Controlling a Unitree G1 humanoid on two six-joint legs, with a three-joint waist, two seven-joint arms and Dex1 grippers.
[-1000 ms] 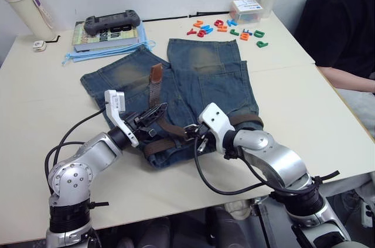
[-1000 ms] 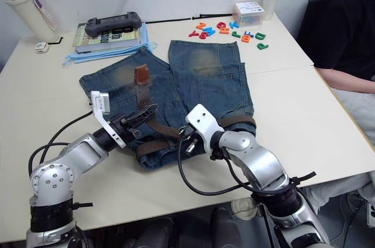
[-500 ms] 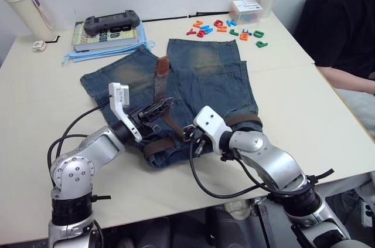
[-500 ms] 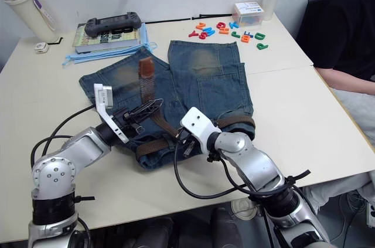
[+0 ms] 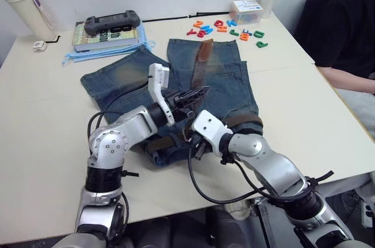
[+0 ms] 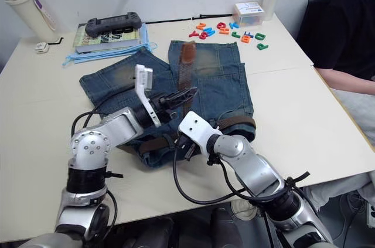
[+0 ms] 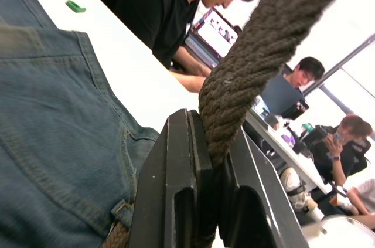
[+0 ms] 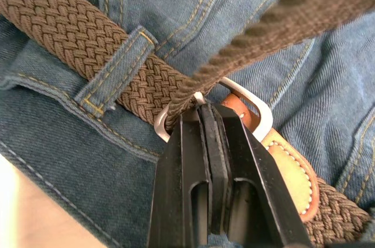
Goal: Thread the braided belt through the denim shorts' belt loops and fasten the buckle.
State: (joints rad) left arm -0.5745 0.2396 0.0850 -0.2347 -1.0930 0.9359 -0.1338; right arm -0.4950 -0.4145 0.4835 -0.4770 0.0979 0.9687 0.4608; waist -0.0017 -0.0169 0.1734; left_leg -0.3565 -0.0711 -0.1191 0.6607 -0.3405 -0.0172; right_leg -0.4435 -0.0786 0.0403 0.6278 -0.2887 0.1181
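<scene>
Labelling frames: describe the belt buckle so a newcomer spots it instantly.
On the blue denim shorts, follow the waistband edge nearest the robot to the right gripper. The silver-grey metal buckle sits at its fingertips, the only metal on the dark brown braided belt.

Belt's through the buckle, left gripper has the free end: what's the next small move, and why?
Probably keep drawing the braided belt taut with the left gripper while the right gripper pins the buckle; the strap already passes a belt loop, but no prong looks seated yet.
</scene>
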